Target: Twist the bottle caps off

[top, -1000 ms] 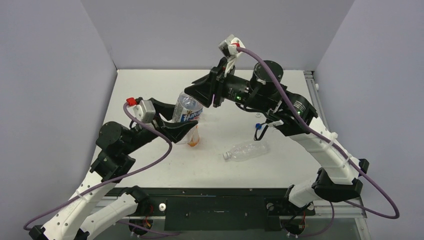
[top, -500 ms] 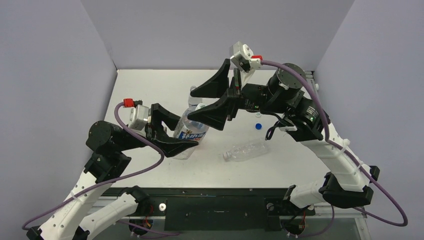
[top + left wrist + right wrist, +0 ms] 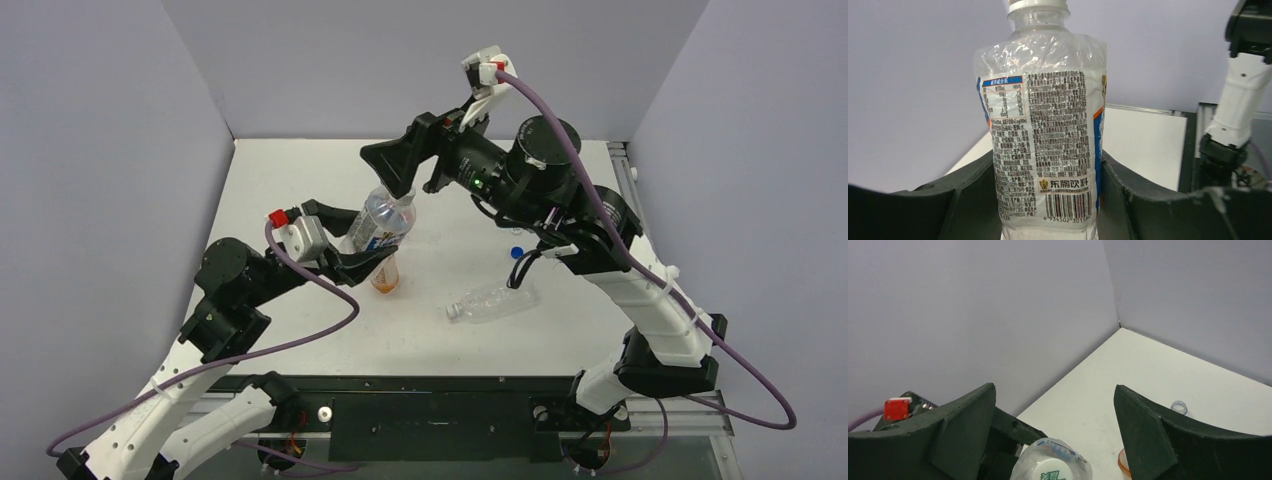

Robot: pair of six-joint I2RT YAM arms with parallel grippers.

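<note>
Right gripper (image 3: 1055, 390): both dark fingers (image 3: 953, 432) in view, spread wide, nothing between the tips.
Bottle (image 3: 1070, 460) at bottom edge, seen from above, partly cut off. Clear shoulders, a blue strip of label. Nearer the left-hand finger than the other.
Cap (image 3: 1050, 472): white, green print on top, on the bottle. Neither finger seen touching it.
Orange bottle (image 3: 1124, 461): only a sliver shows, just beside the right-hand finger.
Small clear ring (image 3: 1178, 406) on the white table (image 3: 1148, 370), well apart from the bottle; cannot tell what it is.
Red plug (image 3: 897, 408) and purple cable (image 3: 863, 421) at far left.
Grey walls (image 3: 973, 315) meet in a corner.
</note>
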